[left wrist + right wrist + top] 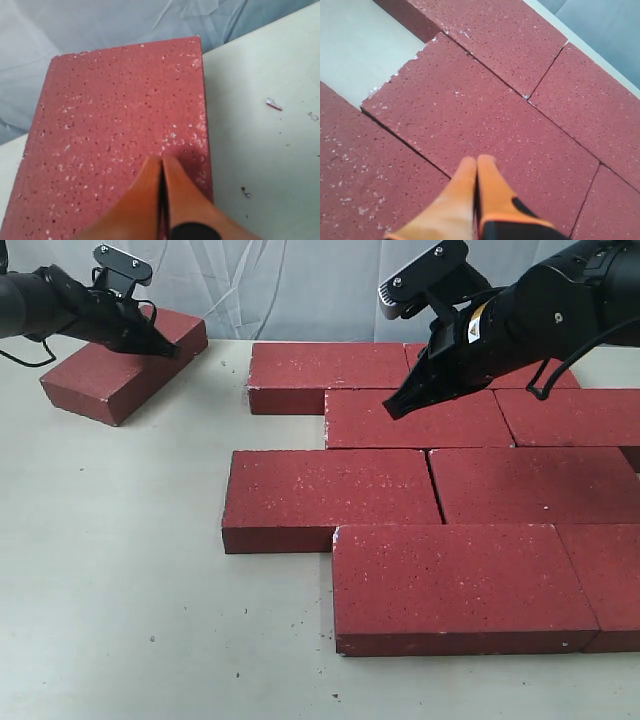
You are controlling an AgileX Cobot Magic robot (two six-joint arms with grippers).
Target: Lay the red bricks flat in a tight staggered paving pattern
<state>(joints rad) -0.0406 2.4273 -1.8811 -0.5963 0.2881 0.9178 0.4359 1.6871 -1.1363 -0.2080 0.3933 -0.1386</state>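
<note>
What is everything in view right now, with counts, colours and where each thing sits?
paved bricks: at least eight, dark red, flat in four staggered rows, centre to right of the exterior view; the rightmost are cut off by the frame.
loose brick: one, dark red, flat and angled at back left, apart from the rows.
table: one, pale cream, under everything.
crumbs: a few, small, scattered on the table.
cloth backdrop: one, pale grey-blue, behind the table.
left gripper: one, orange fingers shut, over the loose brick.
right gripper: one, orange fingers shut, over the second row from the back.
</note>
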